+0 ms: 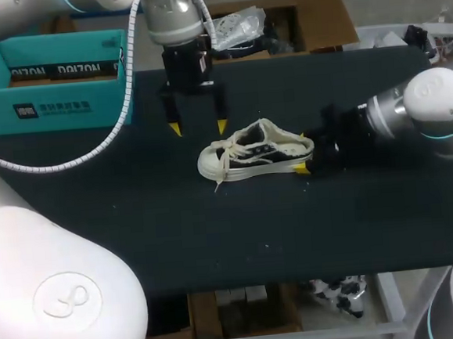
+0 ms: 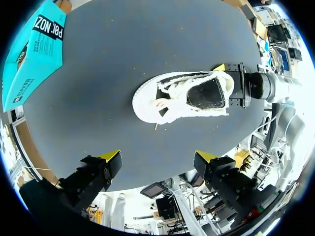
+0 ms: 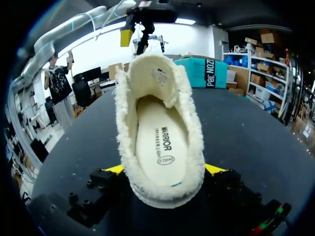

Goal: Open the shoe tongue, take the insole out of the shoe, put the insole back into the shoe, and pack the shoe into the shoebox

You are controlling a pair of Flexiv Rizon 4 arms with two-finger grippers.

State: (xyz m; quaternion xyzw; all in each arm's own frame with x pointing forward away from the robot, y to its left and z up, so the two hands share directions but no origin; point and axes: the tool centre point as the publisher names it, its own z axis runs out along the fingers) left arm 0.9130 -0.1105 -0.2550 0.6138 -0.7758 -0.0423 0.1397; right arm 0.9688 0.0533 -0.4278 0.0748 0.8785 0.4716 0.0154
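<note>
Right wrist view: right jaws tight on shoe (image 3: 147, 73), insole (image 3: 158, 142) lettered; left jaws open.

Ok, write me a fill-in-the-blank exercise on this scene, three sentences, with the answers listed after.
1. The insole lies ___ the shoe.
2. The right gripper clasps the shoe at its ___, one finger on each side.
3. The left gripper hangs above the table beyond the shoe, its fingers ___ with nothing between them.

Missing words: inside; heel; open.
</note>
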